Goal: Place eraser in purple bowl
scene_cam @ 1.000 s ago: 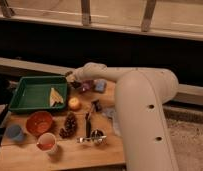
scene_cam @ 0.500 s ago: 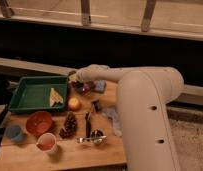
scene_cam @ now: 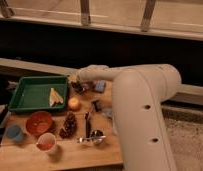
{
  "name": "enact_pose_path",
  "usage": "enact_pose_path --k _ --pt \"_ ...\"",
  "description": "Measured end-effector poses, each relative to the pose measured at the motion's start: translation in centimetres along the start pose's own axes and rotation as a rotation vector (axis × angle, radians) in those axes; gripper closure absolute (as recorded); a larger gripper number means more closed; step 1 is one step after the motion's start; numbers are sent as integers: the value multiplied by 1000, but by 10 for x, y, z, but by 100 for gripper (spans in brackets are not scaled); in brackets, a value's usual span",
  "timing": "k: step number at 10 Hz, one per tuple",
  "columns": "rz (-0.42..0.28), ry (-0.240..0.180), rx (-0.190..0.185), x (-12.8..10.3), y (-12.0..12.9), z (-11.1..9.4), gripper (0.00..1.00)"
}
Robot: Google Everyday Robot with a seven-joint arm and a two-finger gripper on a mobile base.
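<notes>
The purple bowl (scene_cam: 82,88) sits on the wooden table just right of the green tray's far corner, partly covered by my arm. My gripper (scene_cam: 75,78) is over the bowl's far left rim, by the tray corner. A small dark block that looks like the eraser (scene_cam: 96,105) lies on the table in front and to the right of the bowl, apart from the gripper. The light blue block (scene_cam: 100,86) lies right of the bowl.
A green tray (scene_cam: 30,95) at the left holds pale yellow wedges (scene_cam: 56,97). An orange fruit (scene_cam: 73,103), a pinecone (scene_cam: 70,125), an orange-red bowl (scene_cam: 38,122), a blue cup (scene_cam: 15,133), a red-filled cup (scene_cam: 46,143) and metal utensils (scene_cam: 91,136) lie in front.
My gripper has stayed by the purple bowl, shifting only slightly. The arm's upper part has moved a little. The objects have not moved.
</notes>
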Motion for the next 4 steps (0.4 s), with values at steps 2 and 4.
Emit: enact_pose_path --k 2,4 --pt "-3 -5 17 -2 -5 3 43" --pt "-3 -5 18 -1 -5 3 43"
